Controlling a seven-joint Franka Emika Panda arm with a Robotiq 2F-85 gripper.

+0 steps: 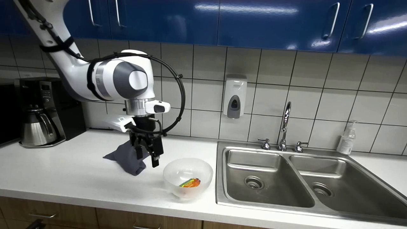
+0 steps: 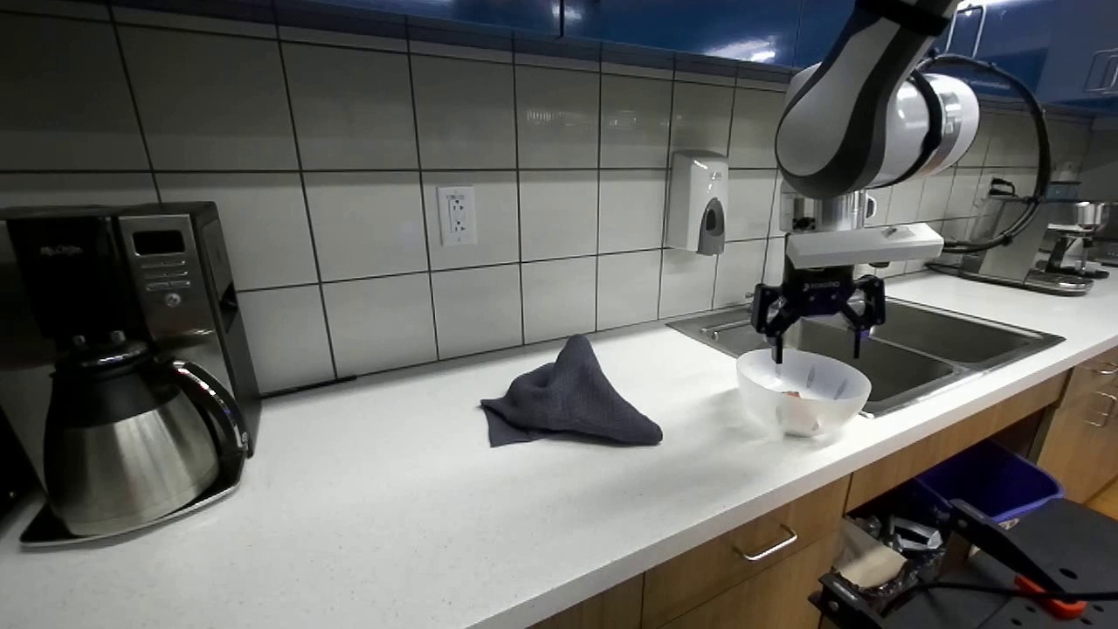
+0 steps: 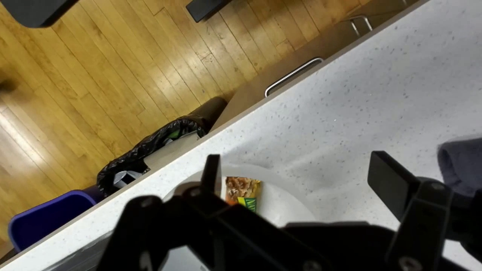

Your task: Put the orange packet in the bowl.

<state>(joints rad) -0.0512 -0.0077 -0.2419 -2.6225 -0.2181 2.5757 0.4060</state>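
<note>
The orange packet, with green and yellow on it, lies inside the bowl. It shows in both exterior views (image 1: 190,182) (image 2: 792,394) and in the wrist view (image 3: 243,188), where a finger partly covers it. The bowl is white and translucent and stands upright on the counter beside the sink, in both exterior views (image 1: 205,171) (image 2: 834,409) and the wrist view (image 3: 280,207). My gripper is open with nothing between its fingers. It hangs pointing down, above counter height and near the bowl, in both exterior views (image 1: 147,160) (image 2: 817,351) and the wrist view (image 3: 295,163).
A crumpled dark grey cloth (image 1: 127,156) lies on the white counter (image 2: 376,507). A double steel sink (image 1: 220,178) with a faucet (image 1: 285,127) borders the bowl's side. A coffee maker (image 2: 166,253) stands at the far end. A soap dispenser (image 1: 235,95) hangs on the tiled wall.
</note>
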